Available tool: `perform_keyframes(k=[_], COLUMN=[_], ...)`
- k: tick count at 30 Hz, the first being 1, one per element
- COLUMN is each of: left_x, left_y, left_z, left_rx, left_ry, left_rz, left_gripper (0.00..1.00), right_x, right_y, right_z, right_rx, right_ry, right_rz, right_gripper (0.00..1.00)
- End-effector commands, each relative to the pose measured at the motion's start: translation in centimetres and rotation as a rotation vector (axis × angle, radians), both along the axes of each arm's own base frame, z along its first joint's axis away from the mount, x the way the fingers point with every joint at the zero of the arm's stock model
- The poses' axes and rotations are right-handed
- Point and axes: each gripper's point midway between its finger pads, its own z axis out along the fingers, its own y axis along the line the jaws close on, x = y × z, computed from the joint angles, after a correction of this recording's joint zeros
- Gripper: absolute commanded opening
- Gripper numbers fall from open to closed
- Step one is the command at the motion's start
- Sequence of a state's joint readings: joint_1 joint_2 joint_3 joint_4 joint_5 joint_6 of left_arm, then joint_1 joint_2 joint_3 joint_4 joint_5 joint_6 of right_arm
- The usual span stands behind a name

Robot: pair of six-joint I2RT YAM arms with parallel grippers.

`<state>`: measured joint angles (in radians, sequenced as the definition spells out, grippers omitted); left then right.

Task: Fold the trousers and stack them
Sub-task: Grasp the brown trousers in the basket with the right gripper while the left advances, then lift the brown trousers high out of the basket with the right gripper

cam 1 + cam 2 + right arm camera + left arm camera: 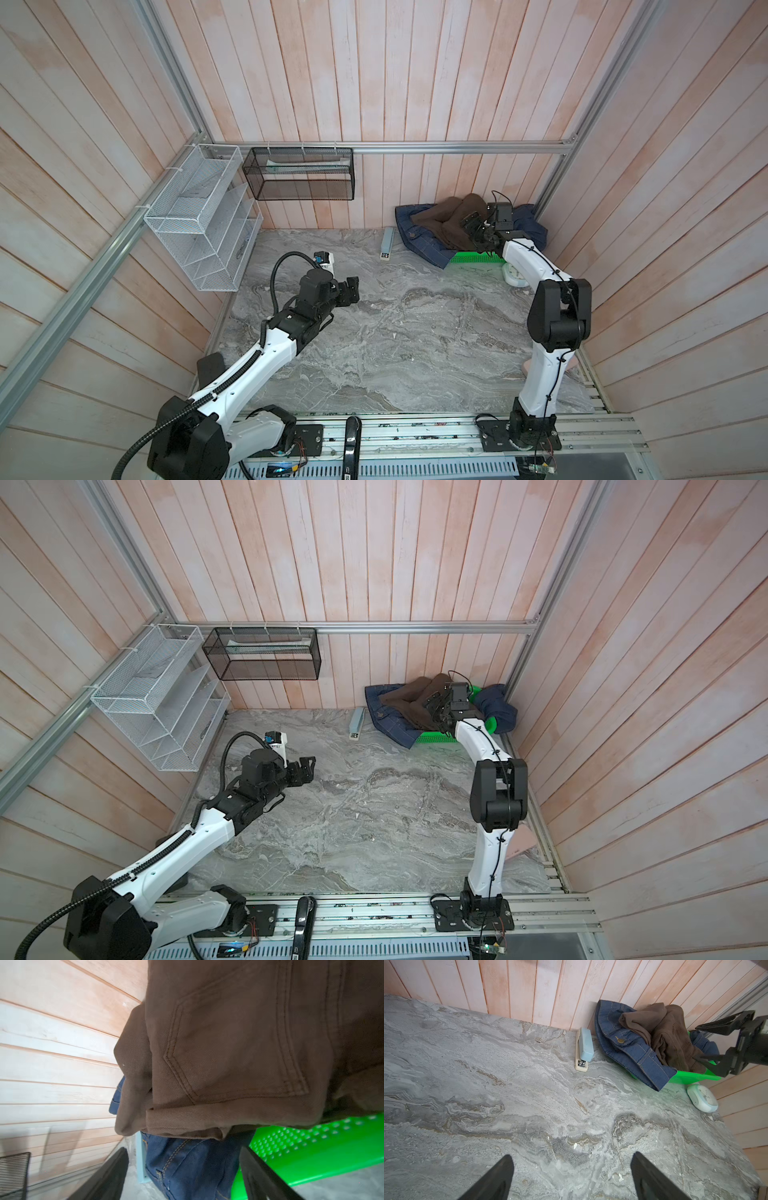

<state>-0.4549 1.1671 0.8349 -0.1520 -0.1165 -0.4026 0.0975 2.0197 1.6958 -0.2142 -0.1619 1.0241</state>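
The right gripper [477, 227] is held with its jaws spread wide and empty, close to the brown trousers [446, 220], apparently so that a fold of cloth can be taken. The trousers are heaped on blue jeans [419, 241] over a green basket [473, 258] in the far right corner. The left gripper [351, 291] is likewise held wide and empty above the table [395, 340], probably in readiness for spreading.

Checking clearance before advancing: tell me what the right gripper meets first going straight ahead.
Likely the brown trousers, heaped on jeans in the green basket; the open right gripper points straight at them.
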Motion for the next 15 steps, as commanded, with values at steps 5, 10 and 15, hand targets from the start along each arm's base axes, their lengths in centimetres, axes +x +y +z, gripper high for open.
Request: perform_keyframes(k=[5, 10, 15], left_x=[0.2, 0.3, 0.4], left_y=[0.3, 0.4, 0.6], left_z=[1.3, 1.2, 1.1], left_rx=[0.040, 0.049, 0.065], left_ry=[-0.040, -0.046, -0.051], left_rz=[0.003, 0.006, 0.010], left_gripper=[0.90, 0.90, 0.91], right_x=[0.9, 1.4, 1.9], right_y=[1.6, 2.0, 2.2], right_z=[-0.8, -2.3, -3.8], right_rx=[0.313, 0.424, 0.516], right_ry=[0.036, 0.072, 0.096], right_rz=[-0.053, -0.087, -0.119], right_gripper=[0.85, 0.83, 0.78])
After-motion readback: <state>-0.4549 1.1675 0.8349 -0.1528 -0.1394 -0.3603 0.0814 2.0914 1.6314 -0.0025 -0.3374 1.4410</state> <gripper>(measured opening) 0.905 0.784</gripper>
